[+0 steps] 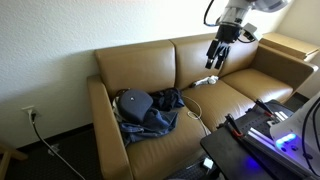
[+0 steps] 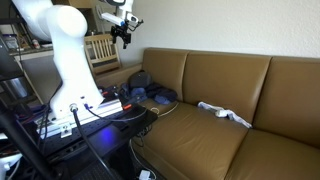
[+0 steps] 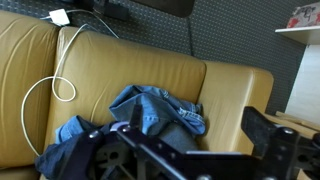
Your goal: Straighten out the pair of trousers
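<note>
The pair of blue denim trousers (image 1: 150,108) lies crumpled in a heap on the end seat of the tan leather couch (image 1: 140,62), partly under a dark cushion. It shows in both exterior views (image 2: 150,97) and in the wrist view (image 3: 150,112). My gripper (image 1: 218,55) hangs high in the air above the couch, well apart from the trousers, and it also shows in an exterior view (image 2: 124,36). In the wrist view the two dark fingers (image 3: 190,150) stand wide apart with nothing between them.
A white cable with a charger (image 1: 205,82) on the floor runs over the cushions (image 3: 55,75). A black table with lit equipment (image 1: 262,130) stands in front of the couch. A wooden side table (image 1: 290,45) is at the couch's end, and a wooden chair (image 2: 100,50) stands nearby.
</note>
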Action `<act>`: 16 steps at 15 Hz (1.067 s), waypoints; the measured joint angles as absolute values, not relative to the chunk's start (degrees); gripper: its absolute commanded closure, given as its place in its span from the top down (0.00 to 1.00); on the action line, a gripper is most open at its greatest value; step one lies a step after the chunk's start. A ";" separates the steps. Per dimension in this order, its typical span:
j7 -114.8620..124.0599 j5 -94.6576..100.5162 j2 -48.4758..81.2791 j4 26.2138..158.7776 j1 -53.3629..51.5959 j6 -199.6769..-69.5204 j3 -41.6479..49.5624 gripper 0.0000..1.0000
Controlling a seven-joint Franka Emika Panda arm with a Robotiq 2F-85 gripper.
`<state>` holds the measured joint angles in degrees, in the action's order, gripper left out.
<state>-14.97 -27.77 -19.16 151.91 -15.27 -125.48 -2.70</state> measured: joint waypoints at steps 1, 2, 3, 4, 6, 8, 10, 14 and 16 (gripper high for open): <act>-15.52 -28.71 -16.46 151.87 -16.61 -128.01 -4.28 1.00; -15.72 -29.25 -13.53 151.60 -18.04 -130.74 -6.13 1.00; -15.72 -29.29 -10.24 150.88 -19.36 -133.38 -8.20 1.00; -15.68 -28.78 -6.86 149.73 -20.37 -135.89 -10.29 1.00; -14.54 -25.48 0.24 146.42 -21.58 -140.56 -14.05 1.00; -10.55 -19.00 7.66 142.17 -21.98 -144.20 -16.41 1.00; -7.16 -14.53 13.80 137.14 -21.98 -144.41 -16.86 1.00; -6.60 -13.30 17.09 133.41 -21.28 -143.99 -16.82 1.00; -6.61 -13.00 17.78 133.38 -21.31 -145.63 -17.56 1.00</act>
